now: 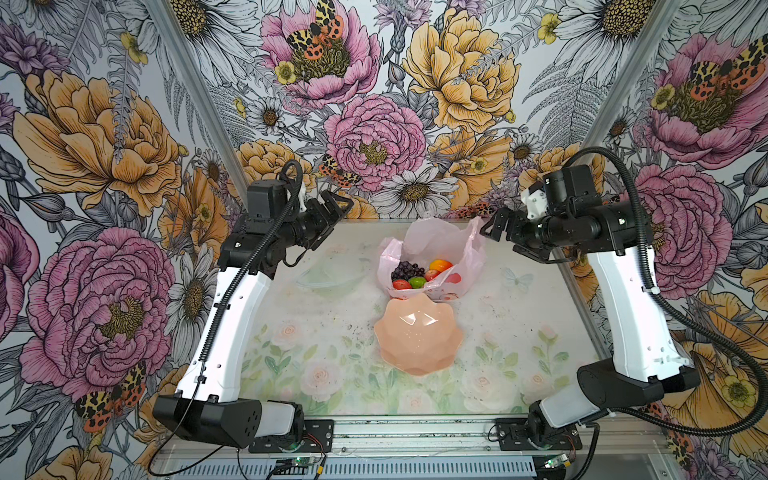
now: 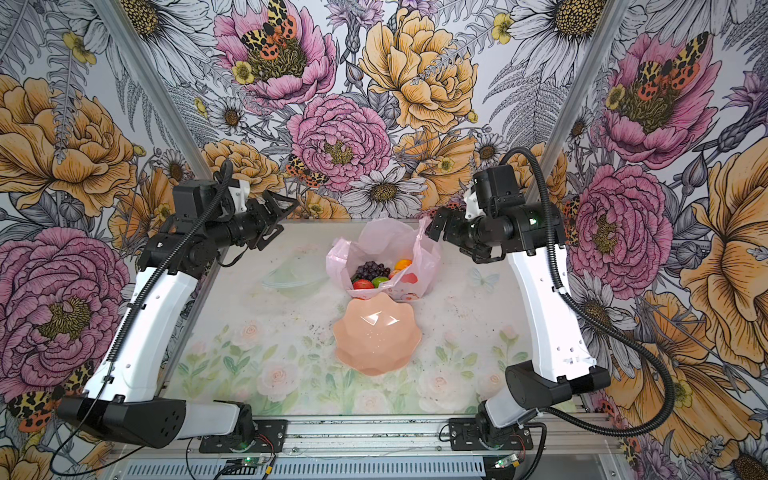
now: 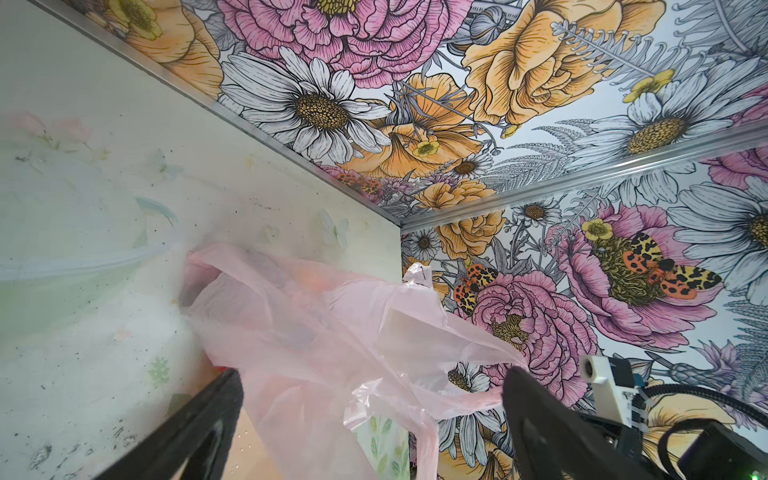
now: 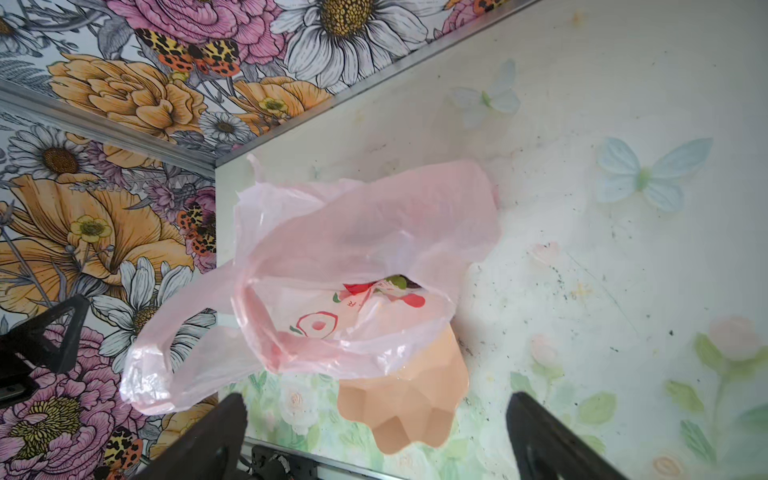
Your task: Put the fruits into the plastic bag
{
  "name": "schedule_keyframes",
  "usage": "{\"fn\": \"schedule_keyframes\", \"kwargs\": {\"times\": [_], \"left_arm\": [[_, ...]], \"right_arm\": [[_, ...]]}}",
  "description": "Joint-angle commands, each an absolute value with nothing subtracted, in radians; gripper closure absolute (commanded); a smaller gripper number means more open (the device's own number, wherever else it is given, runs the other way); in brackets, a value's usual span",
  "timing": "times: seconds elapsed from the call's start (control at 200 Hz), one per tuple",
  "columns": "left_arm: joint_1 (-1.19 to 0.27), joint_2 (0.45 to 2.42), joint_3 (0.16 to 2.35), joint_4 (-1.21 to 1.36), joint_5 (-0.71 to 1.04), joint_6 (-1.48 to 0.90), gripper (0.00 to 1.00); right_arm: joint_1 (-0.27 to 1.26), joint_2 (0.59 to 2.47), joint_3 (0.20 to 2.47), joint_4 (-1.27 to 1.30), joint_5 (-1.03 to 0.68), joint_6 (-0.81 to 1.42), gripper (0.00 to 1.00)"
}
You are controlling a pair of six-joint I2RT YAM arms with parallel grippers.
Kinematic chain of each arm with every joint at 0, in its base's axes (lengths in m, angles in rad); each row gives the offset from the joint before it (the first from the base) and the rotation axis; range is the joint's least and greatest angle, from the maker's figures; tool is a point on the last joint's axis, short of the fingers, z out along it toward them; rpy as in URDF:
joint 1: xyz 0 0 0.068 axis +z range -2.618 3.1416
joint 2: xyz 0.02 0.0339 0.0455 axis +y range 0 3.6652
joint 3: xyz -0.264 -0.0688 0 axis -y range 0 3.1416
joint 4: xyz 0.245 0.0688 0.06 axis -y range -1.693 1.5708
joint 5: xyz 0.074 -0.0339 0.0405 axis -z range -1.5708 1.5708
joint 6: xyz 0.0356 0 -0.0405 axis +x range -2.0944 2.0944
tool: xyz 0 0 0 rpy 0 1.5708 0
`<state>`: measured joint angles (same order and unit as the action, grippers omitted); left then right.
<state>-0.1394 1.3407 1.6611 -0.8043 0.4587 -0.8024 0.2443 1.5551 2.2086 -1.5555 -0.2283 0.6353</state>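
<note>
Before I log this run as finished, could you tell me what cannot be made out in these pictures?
- Fruit count: in both top views the plastic bag hides, behind its front wall, whatever lies under the grapes and red apple.
- Left wrist view: the bag's film blurs the fruits to faint colour.
- Right wrist view: its folded rim hides nearly all fruit; one green scrap shows.
- Clear object beside the bag: too faint to name.

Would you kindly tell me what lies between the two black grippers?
The crinkly pale-pink plastic bag holding the toy fruits, in both top views, between left gripper and right gripper.
</note>
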Motion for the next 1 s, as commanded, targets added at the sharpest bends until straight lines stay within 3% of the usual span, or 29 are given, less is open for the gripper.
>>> {"fn": "schedule_keyframes", "kwargs": {"times": [0.0, 0.345, 0.515, 0.705, 0.996], "left_arm": [[-0.128, 1.308, 1.629, -0.820, 0.418, -0.761, 0.01], [-0.108, 1.220, 1.531, -0.871, 0.320, -0.682, 0.01], [-0.106, 1.163, 1.480, -0.912, 0.206, -0.621, 0.01], [-0.123, 1.109, 1.421, -0.929, 0.094, -0.568, 0.01], [-0.129, 1.036, 1.330, -0.912, -0.099, -0.602, 0.01]], "right_arm": [[0.240, 1.537, 2.231, -1.633, -0.203, 0.626, 0.00], [0.226, 1.527, 2.431, -1.746, -0.079, 0.611, 0.01], [0.203, 1.448, 2.375, -1.660, 0.040, 0.551, 0.01], [0.200, 1.244, 2.065, -1.386, 0.152, 0.474, 0.01], [0.201, 0.721, 1.210, -0.623, 0.334, 0.434, 0.00]]}}
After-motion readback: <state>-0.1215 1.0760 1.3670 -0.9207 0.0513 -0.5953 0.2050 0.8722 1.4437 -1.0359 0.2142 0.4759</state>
